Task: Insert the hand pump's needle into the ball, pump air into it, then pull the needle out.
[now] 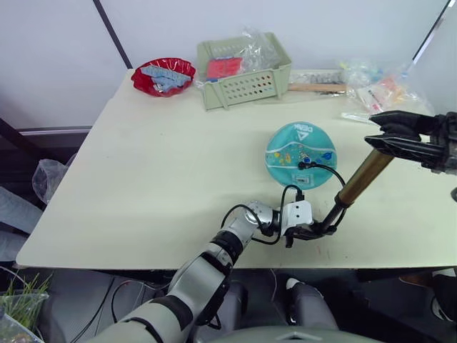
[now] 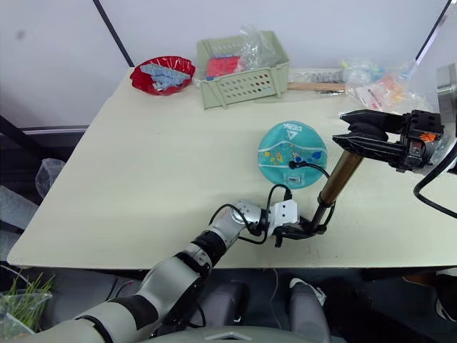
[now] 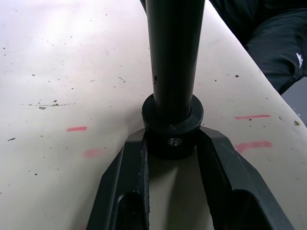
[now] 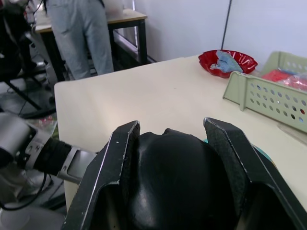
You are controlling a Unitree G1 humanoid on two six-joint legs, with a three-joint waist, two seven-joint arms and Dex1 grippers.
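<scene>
bronze-gold hand pump (image 1: 363, 177) stands tilted on the bench (image 1: 157, 186) just beside the teal ball (image 1: 300, 154). left end effector (image 1: 308, 230) pinches its black base cap, right end effector (image 1: 391, 133) is clamped round the top handle. hose loops up to the needle (image 1: 303, 166), which looks seated in the ball. pumping step, i'd say; next needs a straight push down w/ base held firm. green basket (image 1: 246, 88) holds red packets and plastic; red bowl (image 1: 163, 75) holds blue-grey bits.

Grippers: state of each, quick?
Left gripper: shut on the hand pump's bottom end cap.
Right gripper: shut on the pump's top handle.
</scene>
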